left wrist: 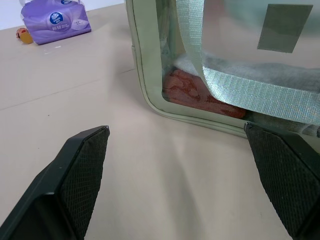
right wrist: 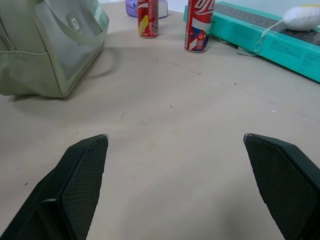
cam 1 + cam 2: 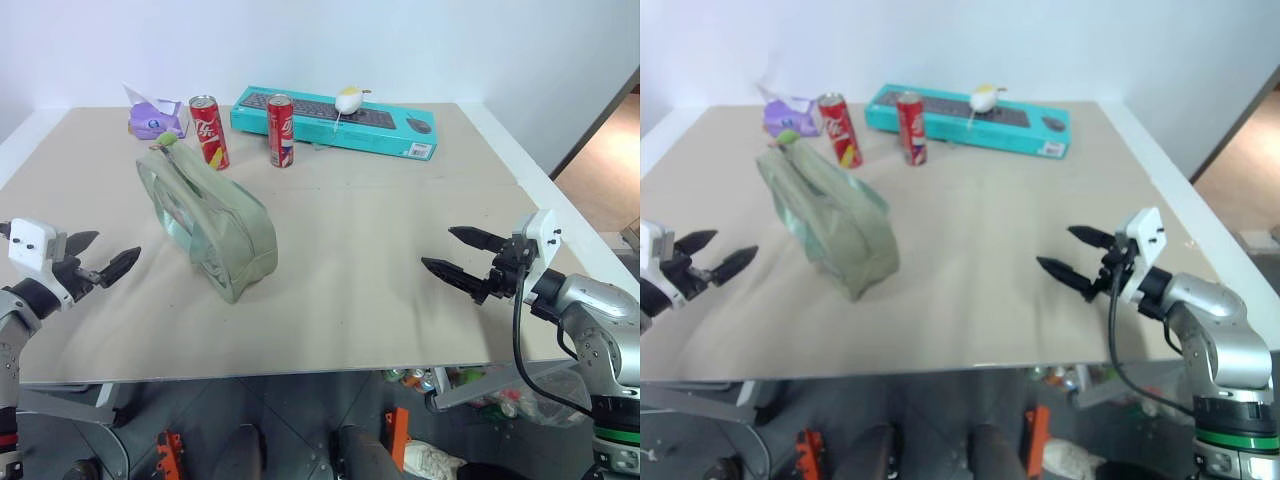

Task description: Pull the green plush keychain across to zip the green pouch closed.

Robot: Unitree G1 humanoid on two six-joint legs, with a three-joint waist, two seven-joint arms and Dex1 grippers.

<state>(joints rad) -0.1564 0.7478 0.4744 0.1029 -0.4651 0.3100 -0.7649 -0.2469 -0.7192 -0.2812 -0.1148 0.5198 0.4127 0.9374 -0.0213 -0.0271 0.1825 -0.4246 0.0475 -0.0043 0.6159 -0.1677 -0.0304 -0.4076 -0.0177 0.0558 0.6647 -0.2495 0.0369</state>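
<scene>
Left gripper (image 3: 100, 254) hovers over the near left edge of the beige tabletop (image 3: 380, 280), black fingers spread wide, nothing between them. Right gripper (image 3: 452, 252) mirrors it at the near right, fingers equally splayed and empty. The pale sage-green soft pouch (image 3: 210, 225) with clear plastic side panels lies just ahead of the left gripper, well apart from the right one, bare table between. The small lime-green fuzzy plush keychain (image 3: 167, 141) sits at the pouch's far end, beside the purple tissue pack (image 3: 157, 120). The left wrist view catches something reddish (image 1: 192, 90) inside through the clear panel, under the woven strap (image 1: 240, 85). The right wrist view looks across open table to two red drink cans (image 2: 199, 22) and the teal keyboard box (image 2: 280, 40) at the far edge, a white plush (image 2: 302, 16) on top.
</scene>
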